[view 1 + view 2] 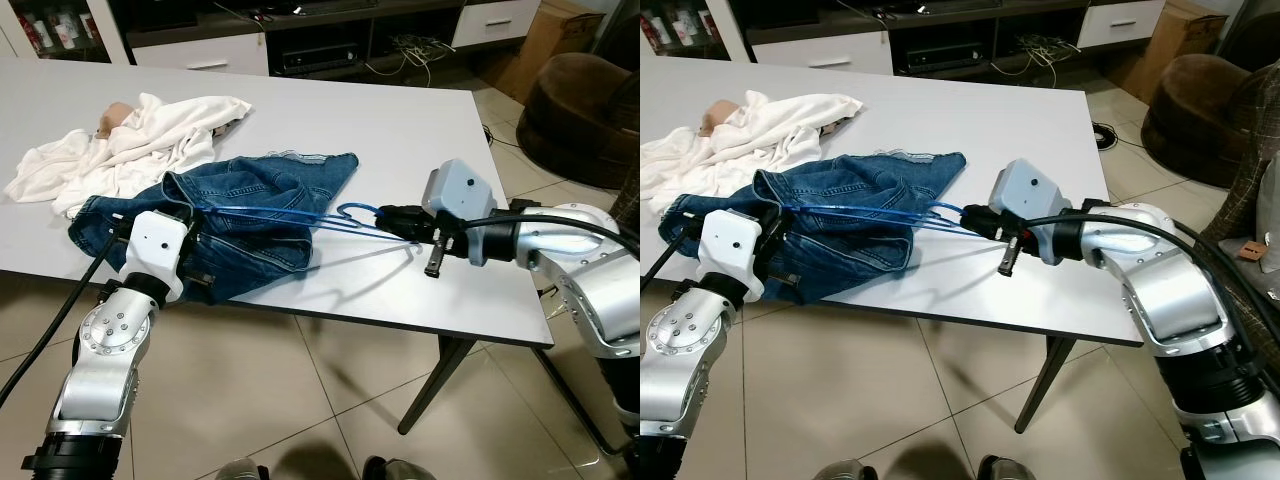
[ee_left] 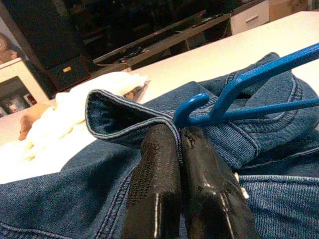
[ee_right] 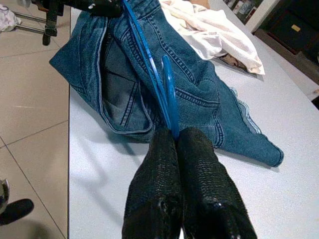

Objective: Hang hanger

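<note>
Gripping, right: the right gripper [image 3: 174,137] has its two black fingers pressed together on the hook end of the blue hanger [image 1: 290,215], holding it above the near edge of the white table [image 1: 400,130].
Gripping, left: the left gripper [image 2: 180,135] has its fingers closed on a fold of the denim waistband of the jeans [image 1: 250,200], right beside the hanger's far tip, at the left near edge of the table.
Hanger: it spans between the two grippers, roughly level and lifted off the table, its thin bars crossing over the jeans; one end sits against the pinched denim fold.
Jeans: a crumpled heap near the table's front, partly raised on the left where the fold is held, one leg trailing toward the far right.
White cloth: a bundled white garment [image 1: 120,145] lies at the far left, touching the jeans.
Table surroundings: tiled floor below, a dark low cabinet [image 1: 320,40] far behind, a brown seat [image 1: 580,110] at the far right.
Step in hand: by my reading, the hanger is being worked into or onto the jeans, one arm steadying cloth, the other steering the hanger.
Next move: it likely calls for sliding the hanger's end under the waistband while the left grip keeps the fold open; no rail to hang on can be made out.
</note>
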You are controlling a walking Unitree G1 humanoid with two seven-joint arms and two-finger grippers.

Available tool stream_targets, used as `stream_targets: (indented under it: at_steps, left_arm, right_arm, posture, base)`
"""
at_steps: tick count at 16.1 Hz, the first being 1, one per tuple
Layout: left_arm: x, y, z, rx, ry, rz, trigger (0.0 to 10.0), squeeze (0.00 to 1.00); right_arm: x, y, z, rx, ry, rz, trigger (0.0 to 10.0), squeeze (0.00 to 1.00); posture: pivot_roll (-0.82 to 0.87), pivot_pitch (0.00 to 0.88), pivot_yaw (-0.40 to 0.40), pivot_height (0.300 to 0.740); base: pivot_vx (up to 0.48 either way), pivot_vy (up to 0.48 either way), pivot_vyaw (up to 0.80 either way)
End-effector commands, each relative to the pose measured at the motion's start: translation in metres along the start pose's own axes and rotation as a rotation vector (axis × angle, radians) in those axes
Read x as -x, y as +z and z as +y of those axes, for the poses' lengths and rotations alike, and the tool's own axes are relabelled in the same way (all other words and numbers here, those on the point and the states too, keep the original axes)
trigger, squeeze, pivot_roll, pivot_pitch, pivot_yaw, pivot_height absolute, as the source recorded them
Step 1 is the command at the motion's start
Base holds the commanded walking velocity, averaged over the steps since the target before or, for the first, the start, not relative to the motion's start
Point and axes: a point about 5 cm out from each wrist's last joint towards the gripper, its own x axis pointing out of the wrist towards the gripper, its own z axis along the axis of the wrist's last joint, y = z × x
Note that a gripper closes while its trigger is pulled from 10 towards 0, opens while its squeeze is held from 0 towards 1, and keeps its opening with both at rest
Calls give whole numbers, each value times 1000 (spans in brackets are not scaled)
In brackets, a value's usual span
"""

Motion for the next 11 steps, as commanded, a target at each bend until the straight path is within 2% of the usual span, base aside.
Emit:
stream_targets:
  at_steps: [1,4,7,11]
  left_arm:
    - [-2,6,-2,-21,-19,-33,0,0]
    - [-2,10,-5,-52,-52,-64,0,0]
    - [-1,18,-15,-104,-123,-124,0,0]
    - [1,14,-15,-99,-112,-115,0,0]
  right_arm:
    - [-6,11,4,30,30,-28,10000,0]
    - [-13,14,6,24,32,-39,10000,0]
    - [-21,13,-2,-7,-40,-32,10000,0]
    - [-16,8,-12,-28,-94,-11,10000,0]
  posture:
    - [-37,21,26,740]
    - [-38,24,26,740]
    - [-36,24,23,740]
    - [-34,25,19,740]
  base:
    - [0,0,0]
    - [0,0,0]
    - [0,0,0]
    - [0,0,0]
